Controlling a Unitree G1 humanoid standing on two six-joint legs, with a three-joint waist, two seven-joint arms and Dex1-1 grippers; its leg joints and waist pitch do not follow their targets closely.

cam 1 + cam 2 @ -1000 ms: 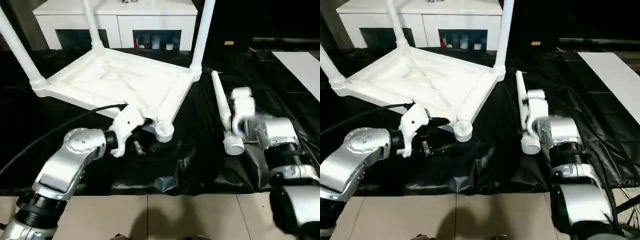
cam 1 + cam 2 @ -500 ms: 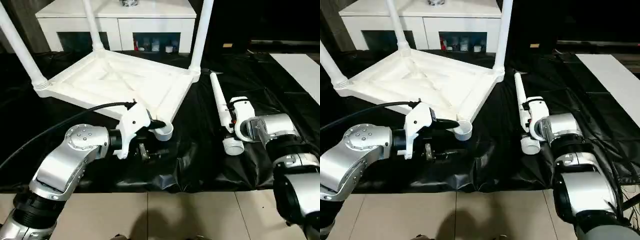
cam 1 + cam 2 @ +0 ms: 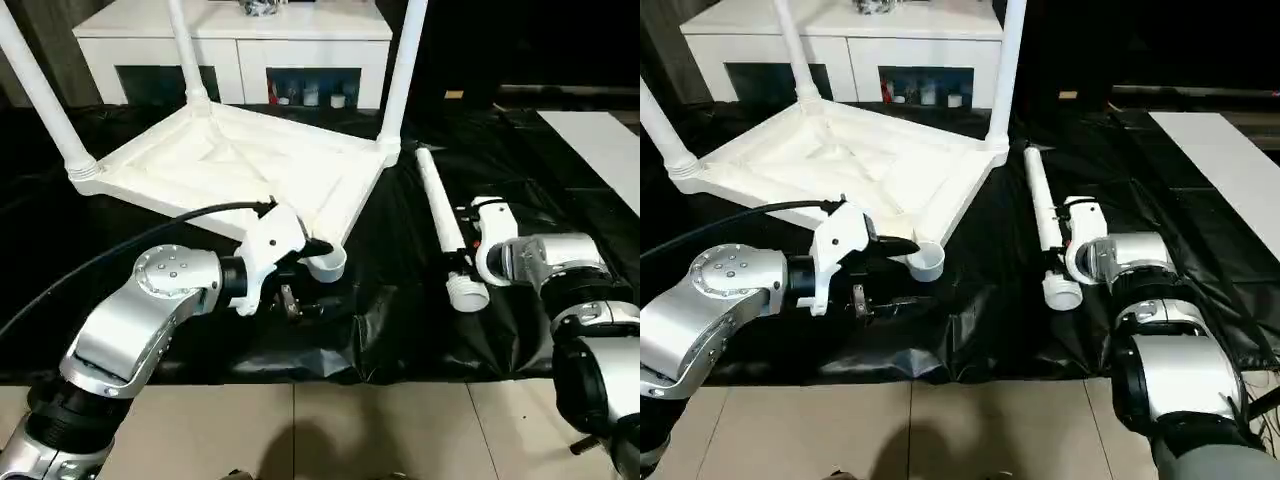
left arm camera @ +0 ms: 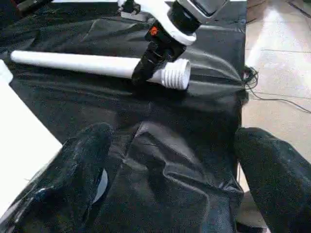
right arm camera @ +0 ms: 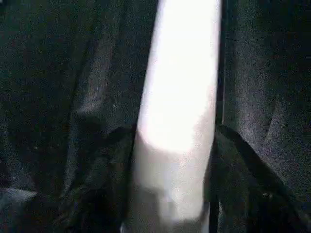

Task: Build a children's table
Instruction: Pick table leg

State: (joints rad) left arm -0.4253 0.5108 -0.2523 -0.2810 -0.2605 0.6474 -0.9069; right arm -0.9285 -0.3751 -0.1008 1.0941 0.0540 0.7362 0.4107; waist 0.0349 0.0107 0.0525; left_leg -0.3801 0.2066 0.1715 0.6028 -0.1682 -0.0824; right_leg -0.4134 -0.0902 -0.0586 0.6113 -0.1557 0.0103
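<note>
Our right gripper (image 5: 170,194) straddles the loose leg (image 3: 437,205) lying on the black sheet (image 3: 400,330) beside the upturned tabletop (image 3: 240,165); whether its jaws grip yet, we cannot tell. Left gripper (image 4: 170,160) gapes empty near the vacant corner socket (image 3: 325,265). We should clamp squarely before lifting.

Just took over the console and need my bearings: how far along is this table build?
Three tapered white tube legs already stand in corner sockets of the upturned white plastic tabletop. The near round corner socket is empty. In hand: the right hand straddles the fourth white tube leg lying on the black sheet, near its threaded end; the open left hand waits by the empty socket. Left: lift and seat that leg.
</note>
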